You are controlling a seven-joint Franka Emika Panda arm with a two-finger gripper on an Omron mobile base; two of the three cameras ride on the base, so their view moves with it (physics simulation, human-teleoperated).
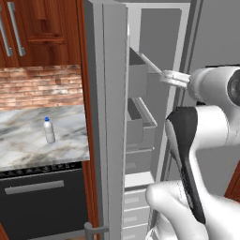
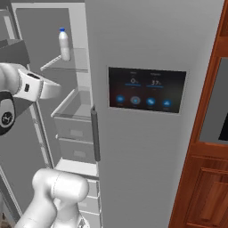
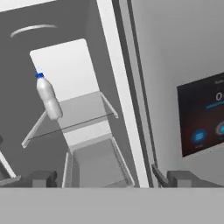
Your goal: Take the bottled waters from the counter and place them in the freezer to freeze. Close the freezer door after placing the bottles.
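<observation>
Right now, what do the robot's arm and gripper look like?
The arm is glossy white, built of rounded, bulbous segments, with a long black inlay running down one link and dark round joint caps. No cables or lettering can be made out. In the hand view, the gripper shows two small, dark grey, blocky fingertips.

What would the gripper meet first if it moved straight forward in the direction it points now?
Probably the freezer interior: the open gripper aims past the glass shelf toward the drawers below. The bottle on the shelf stands left of that line. Depth is unclear.
</observation>
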